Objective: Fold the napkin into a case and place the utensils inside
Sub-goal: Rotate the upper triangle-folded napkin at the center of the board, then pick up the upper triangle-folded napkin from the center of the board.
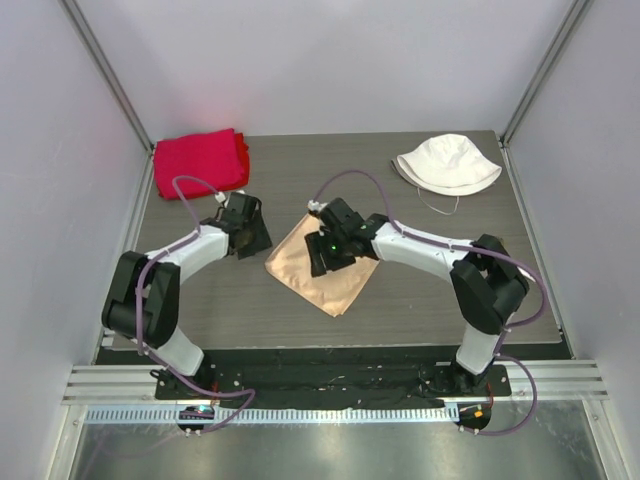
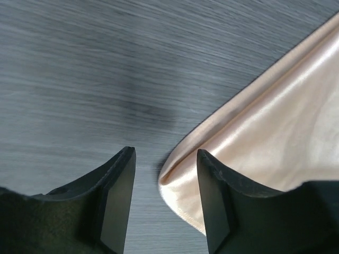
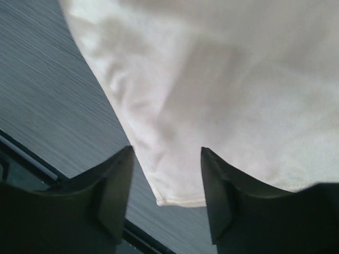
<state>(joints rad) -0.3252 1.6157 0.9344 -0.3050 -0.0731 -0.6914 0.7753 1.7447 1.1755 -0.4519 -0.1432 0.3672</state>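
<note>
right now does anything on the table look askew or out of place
The napkin lies skewed, diamond-wise to the table edges, and no utensil shows in any view. The red cloth and white hat at the far corners look fine.

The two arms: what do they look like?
The left arm and right arm have white links between chunky black joints, with a thin mauve cable looping along each. The left gripper and right gripper each end in two black wedge-shaped fingers. A small green light glows near the right wrist.
</note>
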